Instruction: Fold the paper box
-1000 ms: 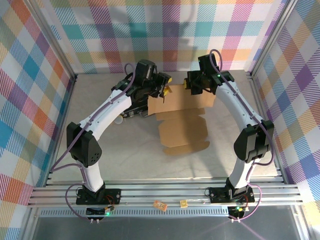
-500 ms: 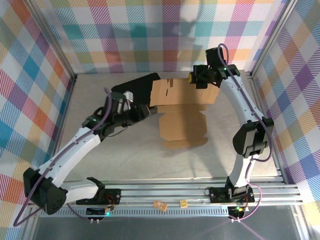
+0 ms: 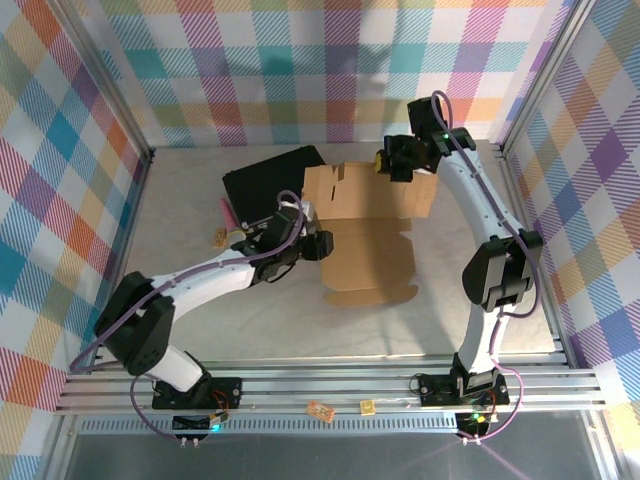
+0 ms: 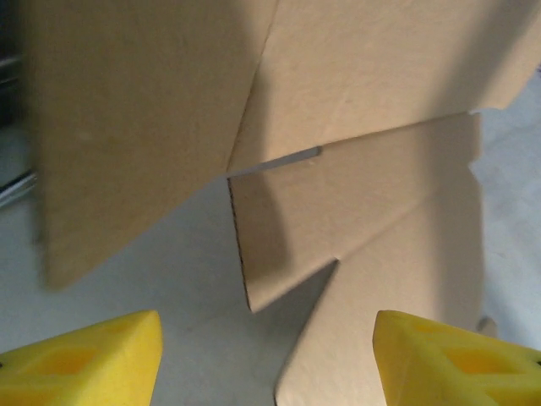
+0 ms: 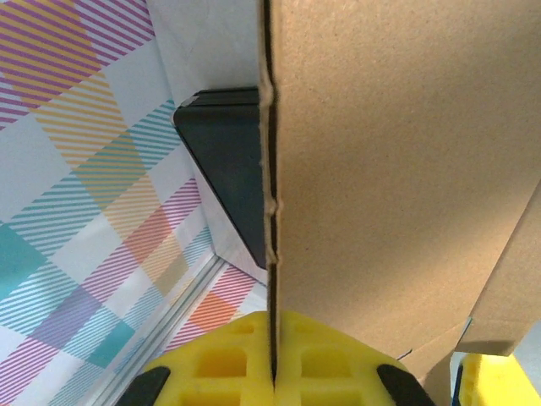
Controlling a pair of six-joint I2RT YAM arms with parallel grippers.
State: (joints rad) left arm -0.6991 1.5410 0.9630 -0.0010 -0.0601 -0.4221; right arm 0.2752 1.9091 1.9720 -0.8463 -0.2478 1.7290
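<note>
I had the right gripper pinched on the raised rear panel of the paper box, upper centre of the overhead frame. The rest lay flat mid-table, just right of the black case. The left gripper hung spread and empty, facing the left side flap. I judged it best to hold that panel steady and scoop low under the flap.

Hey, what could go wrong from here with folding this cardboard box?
The right claw grips the paper box only by a raised panel's thin edge; it could slip or tear. The open left claw faces loose side flaps and could crush one pushing in. The black case close behind could snag the panel.
</note>
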